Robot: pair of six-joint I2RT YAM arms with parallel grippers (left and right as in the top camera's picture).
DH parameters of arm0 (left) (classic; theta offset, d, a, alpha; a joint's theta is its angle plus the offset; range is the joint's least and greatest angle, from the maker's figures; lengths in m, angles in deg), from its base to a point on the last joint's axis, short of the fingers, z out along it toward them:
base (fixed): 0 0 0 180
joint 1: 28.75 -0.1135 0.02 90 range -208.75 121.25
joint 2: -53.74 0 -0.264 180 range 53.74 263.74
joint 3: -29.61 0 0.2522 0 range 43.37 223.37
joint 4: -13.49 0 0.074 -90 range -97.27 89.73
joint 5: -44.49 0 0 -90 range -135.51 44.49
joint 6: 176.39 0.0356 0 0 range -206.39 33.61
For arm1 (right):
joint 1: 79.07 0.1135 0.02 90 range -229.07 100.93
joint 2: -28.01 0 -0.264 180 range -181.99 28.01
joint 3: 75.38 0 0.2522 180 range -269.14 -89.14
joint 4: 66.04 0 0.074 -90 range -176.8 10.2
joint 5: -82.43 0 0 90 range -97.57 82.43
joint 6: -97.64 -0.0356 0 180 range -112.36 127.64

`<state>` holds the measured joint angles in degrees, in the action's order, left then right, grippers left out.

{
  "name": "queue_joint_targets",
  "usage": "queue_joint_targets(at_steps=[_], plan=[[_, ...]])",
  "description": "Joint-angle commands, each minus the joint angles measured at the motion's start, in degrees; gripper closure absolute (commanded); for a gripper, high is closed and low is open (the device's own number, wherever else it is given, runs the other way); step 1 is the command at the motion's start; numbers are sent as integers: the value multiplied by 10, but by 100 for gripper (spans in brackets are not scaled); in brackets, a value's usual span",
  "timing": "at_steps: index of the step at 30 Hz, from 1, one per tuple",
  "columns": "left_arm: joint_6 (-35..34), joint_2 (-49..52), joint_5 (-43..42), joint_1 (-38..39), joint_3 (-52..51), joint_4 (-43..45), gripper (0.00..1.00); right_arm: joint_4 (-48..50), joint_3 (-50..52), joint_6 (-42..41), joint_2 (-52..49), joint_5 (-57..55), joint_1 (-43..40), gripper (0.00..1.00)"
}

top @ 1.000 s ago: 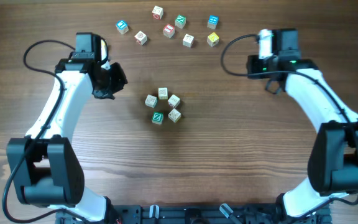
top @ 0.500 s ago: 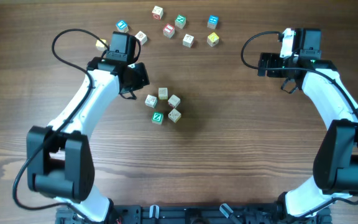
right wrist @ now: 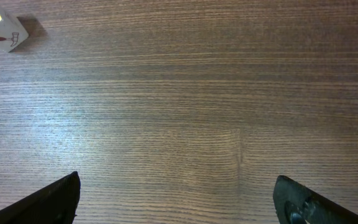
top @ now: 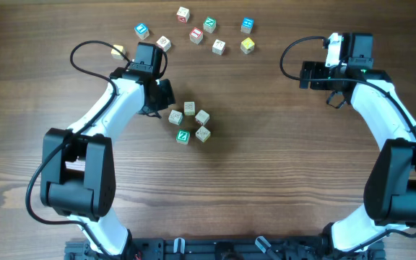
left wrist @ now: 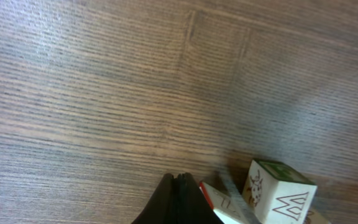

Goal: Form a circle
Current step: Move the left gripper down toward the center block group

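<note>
Ring of five little wooden letter cubes (top: 203, 117), four cream, one green Z, sits mid-way on the brown wooden desk (top: 266, 180). Left gripper (top: 163, 96), pinched shut and empty, hovers just beside its far-left cream cube (top: 175, 116): moving in to pick it up, I'd say. Right gripper (right wrist: 179, 199) gapes wide, empty, near the far right edge.

A brown wooden table (top: 266, 188) filled every view, its fine grain running side to side, with a wavier figure toward the near left corner. Soft, even light left a pale sheen on the boards.
</note>
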<state>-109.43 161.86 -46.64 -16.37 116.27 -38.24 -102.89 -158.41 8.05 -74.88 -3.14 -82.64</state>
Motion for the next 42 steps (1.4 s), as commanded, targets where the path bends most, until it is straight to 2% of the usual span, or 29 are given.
queue_joint_targets(at_steps=[1,5,35,42], plan=[[-4,9,6,2,-28,28,96,1,-8,-5,-4,0,1,0],[-4,9,6,2,-55,66,96,1,-8,-6,-4,0,1,0],[-4,9,-11,30,-55,39,93,1,-8,-6,-4,0,1,0],[-4,5,46,29,-51,37,94,1,-8,-6,-4,0,1,0]])
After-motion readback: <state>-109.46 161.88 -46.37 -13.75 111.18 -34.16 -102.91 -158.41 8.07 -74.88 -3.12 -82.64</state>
